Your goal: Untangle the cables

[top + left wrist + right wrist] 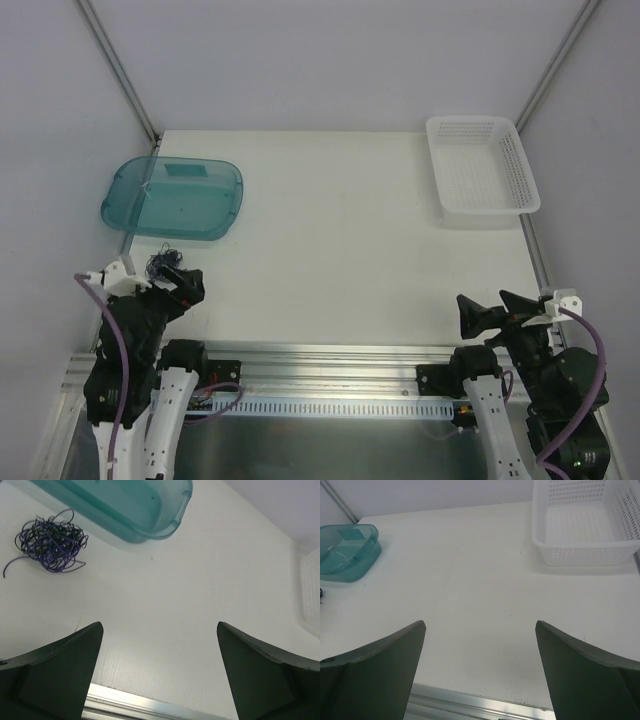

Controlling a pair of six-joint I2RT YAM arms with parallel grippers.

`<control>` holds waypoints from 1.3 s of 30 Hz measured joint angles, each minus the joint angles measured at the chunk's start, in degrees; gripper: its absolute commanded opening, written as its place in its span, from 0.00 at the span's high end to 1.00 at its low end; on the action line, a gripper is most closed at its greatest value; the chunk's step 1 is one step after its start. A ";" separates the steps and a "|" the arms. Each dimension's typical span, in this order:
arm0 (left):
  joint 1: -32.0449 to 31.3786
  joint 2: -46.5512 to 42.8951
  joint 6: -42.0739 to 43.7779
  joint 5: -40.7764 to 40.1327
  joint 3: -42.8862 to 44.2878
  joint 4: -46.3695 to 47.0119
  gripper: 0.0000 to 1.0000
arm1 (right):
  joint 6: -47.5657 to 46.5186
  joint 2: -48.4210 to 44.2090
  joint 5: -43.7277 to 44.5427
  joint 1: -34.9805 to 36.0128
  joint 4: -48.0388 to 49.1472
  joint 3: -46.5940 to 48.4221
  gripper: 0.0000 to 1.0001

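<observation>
- A white table (340, 250) fills the enclosure between pale walls. An aluminium rail runs along its near edge, where the two arms are mounted.
- A teal tray (172, 197) sits at the far left of the table and a white basket (482, 165) at the far right corner. They are well apart, and both look empty.
- The left gripper (159, 630) hangs over the near-left part of the table. Its jaws are spread wide with only bare surface between them, so it grips nothing.
- The right gripper (480, 625) is parked at the near right, also spread wide and empty, facing the open middle of the table.
- The cables (50, 542) lie in one tight, rounded clump on the table, just beside the tray's near wall and outside it.
- In the left wrist view the clump lies ahead and to the left of the jaws, not between them.
- The clump has no clear long axis; one loose end trails off to the left.
- The left arm is much the nearer, so the first reach is probably its job, swinging leftward and forward.
</observation>
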 measured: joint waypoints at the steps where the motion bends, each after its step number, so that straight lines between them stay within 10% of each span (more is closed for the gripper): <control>1: 0.00 2.27 -0.44 0.09 -0.72 0.24 0.01 | 0.48 0.31 -0.09 0.00 0.00 -0.42 0.03; 11: 0.09 35.41 -0.44 -5.51 -2.05 7.43 0.01 | 3.32 0.63 -4.11 0.00 -0.57 -4.15 0.03; 27: 15.93 61.55 4.31 -13.20 -2.91 28.96 0.04 | 3.98 -0.17 -7.56 0.92 -0.17 -6.62 0.03; 34: 18.47 70.14 4.90 -11.80 -4.83 34.10 0.24 | 3.98 -0.37 -8.98 0.94 -0.13 -7.50 0.03; 39: 18.47 73.26 4.83 -8.98 -5.44 34.62 0.63 | 3.98 -0.37 -10.03 0.94 -0.13 -7.72 0.03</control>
